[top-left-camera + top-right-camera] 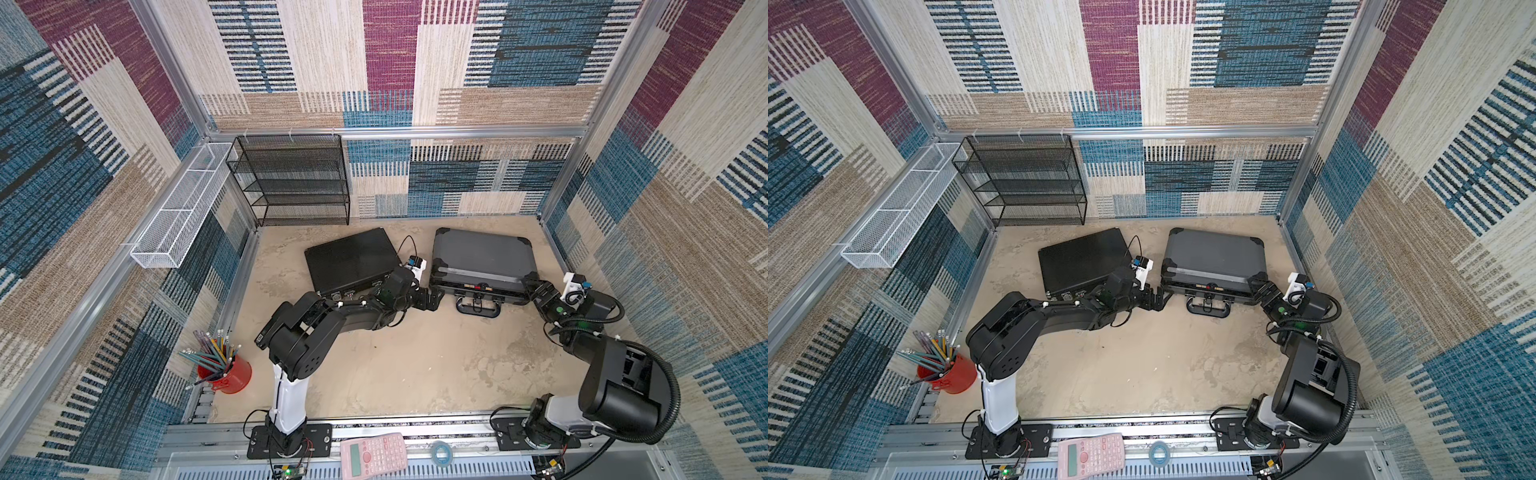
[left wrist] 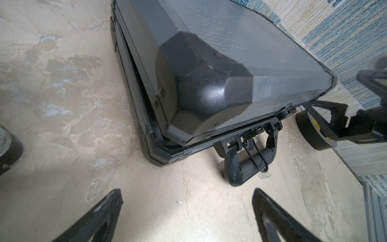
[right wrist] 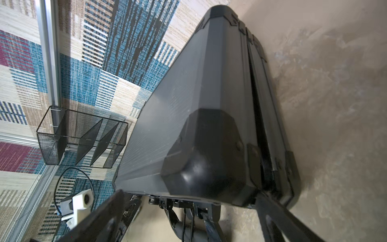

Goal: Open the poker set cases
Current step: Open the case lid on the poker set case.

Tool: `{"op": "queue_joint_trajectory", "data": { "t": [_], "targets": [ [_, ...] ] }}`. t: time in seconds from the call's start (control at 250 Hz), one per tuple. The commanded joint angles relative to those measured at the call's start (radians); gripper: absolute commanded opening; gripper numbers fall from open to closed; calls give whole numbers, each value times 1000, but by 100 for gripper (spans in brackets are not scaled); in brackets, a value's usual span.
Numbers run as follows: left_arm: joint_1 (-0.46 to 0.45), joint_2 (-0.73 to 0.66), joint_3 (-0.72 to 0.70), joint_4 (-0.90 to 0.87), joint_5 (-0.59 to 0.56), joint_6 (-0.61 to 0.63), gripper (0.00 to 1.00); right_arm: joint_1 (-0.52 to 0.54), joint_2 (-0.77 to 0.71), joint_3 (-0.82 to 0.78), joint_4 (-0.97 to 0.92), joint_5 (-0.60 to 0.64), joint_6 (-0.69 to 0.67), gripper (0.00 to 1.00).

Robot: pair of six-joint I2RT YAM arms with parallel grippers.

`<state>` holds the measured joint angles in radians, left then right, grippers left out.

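Both top views show the two poker set cases lying flat at the back of the floor. The slim black ribbed case (image 1: 351, 259) (image 1: 1081, 262) is on the left and looks shut. The bulkier grey case (image 1: 482, 257) (image 1: 1214, 257) is on the right, its thick handle (image 1: 478, 307) facing the front. A dark gap shows along its side seam (image 2: 134, 83) (image 3: 255, 94). My left gripper (image 1: 434, 297) (image 2: 186, 209) is open and empty, just short of the grey case's front left corner. My right gripper (image 1: 532, 286) (image 3: 189, 193) is open, straddling its front right corner (image 3: 209, 159).
A black mesh shelf (image 1: 291, 178) stands against the back wall, and a white mesh basket (image 1: 178, 208) hangs on the left wall. A red cup of pencils (image 1: 226, 374) is at the front left. On the front rail lie a pink calculator (image 1: 374, 453) and a tape roll (image 1: 440, 451).
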<state>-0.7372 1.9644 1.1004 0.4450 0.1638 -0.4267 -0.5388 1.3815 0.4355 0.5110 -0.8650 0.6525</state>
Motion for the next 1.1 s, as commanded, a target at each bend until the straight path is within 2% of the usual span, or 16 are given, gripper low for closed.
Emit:
{"op": "queue_joint_trajectory", "data": {
  "t": [0.0,0.356,0.552,0.776,0.908,0.972,1.004,1.096],
  "targets": [
    [4,9,23,-18,27,5,97,-1,-16,14,73,-50,32,99],
    [18,44,77,-48,71,-9,91,0,-21,48,134,-113,135,99],
    [33,93,179,-163,78,-18,84,-1,-53,71,109,-101,142,99],
    [61,156,274,-268,97,-59,71,1,-62,118,88,-86,152,100],
    [65,189,333,-316,98,-49,66,1,-49,138,96,-89,163,99],
    [65,209,372,-348,100,-37,61,3,-49,142,97,-87,167,99],
    [65,219,394,-369,98,-31,55,4,-50,144,97,-87,168,99],
    [65,248,453,-422,96,-11,51,6,-50,150,97,-86,171,99]
  ]
}}
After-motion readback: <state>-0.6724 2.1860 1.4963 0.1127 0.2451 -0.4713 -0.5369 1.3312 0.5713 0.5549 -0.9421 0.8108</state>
